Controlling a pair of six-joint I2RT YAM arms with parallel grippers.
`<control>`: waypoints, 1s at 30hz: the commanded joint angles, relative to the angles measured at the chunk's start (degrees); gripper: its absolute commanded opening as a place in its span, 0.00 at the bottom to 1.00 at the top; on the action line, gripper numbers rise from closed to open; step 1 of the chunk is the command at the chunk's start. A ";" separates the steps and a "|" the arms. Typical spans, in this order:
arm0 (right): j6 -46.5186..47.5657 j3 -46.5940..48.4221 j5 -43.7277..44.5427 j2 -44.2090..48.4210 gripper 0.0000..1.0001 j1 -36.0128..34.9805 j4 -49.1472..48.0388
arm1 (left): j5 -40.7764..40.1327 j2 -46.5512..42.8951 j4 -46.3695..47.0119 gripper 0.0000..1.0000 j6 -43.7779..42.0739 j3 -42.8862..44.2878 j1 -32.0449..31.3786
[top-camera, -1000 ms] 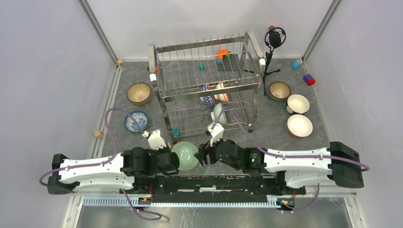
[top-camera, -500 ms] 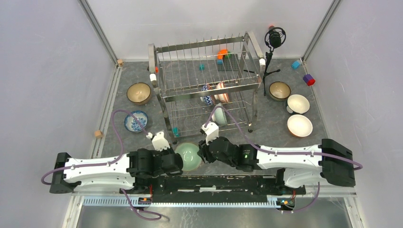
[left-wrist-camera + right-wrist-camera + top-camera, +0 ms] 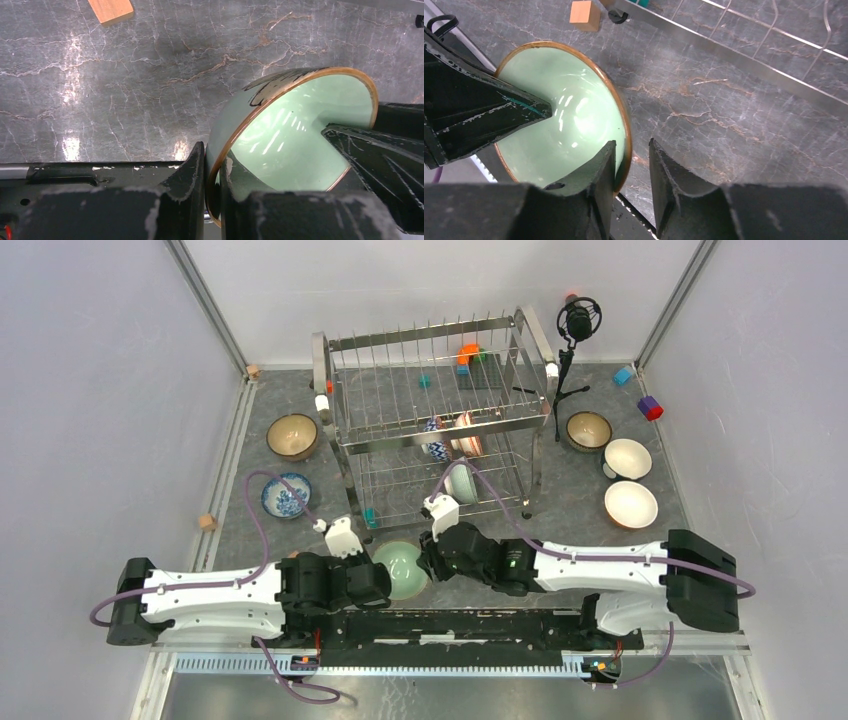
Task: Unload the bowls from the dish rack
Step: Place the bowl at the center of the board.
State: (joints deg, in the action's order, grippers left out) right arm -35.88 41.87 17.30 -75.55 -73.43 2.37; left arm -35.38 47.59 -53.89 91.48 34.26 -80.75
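Observation:
A pale green bowl point(image 3: 403, 568) with a brown rim hangs tilted just above the table's near edge, between my two grippers. My left gripper point(image 3: 212, 150) is shut on the near rim of this bowl point(image 3: 300, 125). My right gripper point(image 3: 631, 145) straddles the opposite rim of the bowl point(image 3: 569, 115): one finger lies against the inside, and the outer finger stands a small gap off, so it is open. The steel dish rack point(image 3: 430, 340) stands behind. It holds a blue-and-white bowl point(image 3: 435, 438), a red-and-white bowl point(image 3: 468, 435) and a pale bowl point(image 3: 462, 480).
On the table left of the rack sit a brown bowl point(image 3: 293, 435) and a blue-and-white bowl point(image 3: 286, 494). At the right are a brown bowl point(image 3: 588, 430) and two white bowls point(image 3: 627, 457). A black microphone tripod point(image 3: 577, 320) and small blocks point(image 3: 650, 408) lie at the back right.
My right gripper has stayed at the green bowl's rim and its jaws have narrowed. The left arm has shifted slightly right with the bowl.

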 commanded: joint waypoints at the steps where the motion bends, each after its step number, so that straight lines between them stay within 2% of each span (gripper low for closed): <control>1: -0.95 2.25 -2.57 -2.03 0.31 0.22 -1.35 | -2.15 -0.26 4.86 0.02 2.39 0.56 -0.11; 3: -1.10 1.87 -2.41 -1.91 0.23 0.22 -1.82 | -2.07 -0.20 4.80 0.02 2.22 0.56 -0.11; 6: -0.68 2.01 -1.89 -1.56 0.02 0.20 -1.33 | -2.32 -0.61 4.61 0.02 2.21 0.18 -0.08; 8: -0.34 2.42 -1.18 -1.37 0.00 0.22 -0.31 | -2.74 -1.01 3.65 0.04 1.49 0.32 -0.11; 13: -0.34 2.28 0.12 -0.94 0.00 0.22 0.64 | -4.59 -0.93 -1.12 0.49 -1.57 2.39 -0.12; 15: -0.62 2.27 0.38 -0.88 0.00 0.22 0.64 | -4.93 -1.04 -2.03 0.56 -2.38 2.84 -0.06; 19: -1.37 2.19 1.37 -0.51 0.00 0.34 0.89 | -4.83 -1.20 -2.37 0.57 -4.65 3.16 -0.10; 23: -2.13 1.49 1.38 0.25 0.00 0.96 0.44 | -3.80 -0.67 -1.48 0.51 -7.43 3.11 -0.08; 27: -2.64 0.44 0.63 0.75 0.00 1.62 -0.41 | -2.24 0.04 0.90 0.41 -11.12 2.64 -0.06; 30: -2.93 -0.27 -0.10 1.27 0.00 1.98 -1.10 | -0.75 -0.13 3.38 0.40 -13.29 1.40 -0.07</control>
State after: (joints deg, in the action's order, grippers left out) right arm -36.97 41.85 17.37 -77.21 -72.18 6.94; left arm -36.91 47.44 -53.28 84.33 35.42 -80.75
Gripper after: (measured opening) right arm 0.036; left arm 0.403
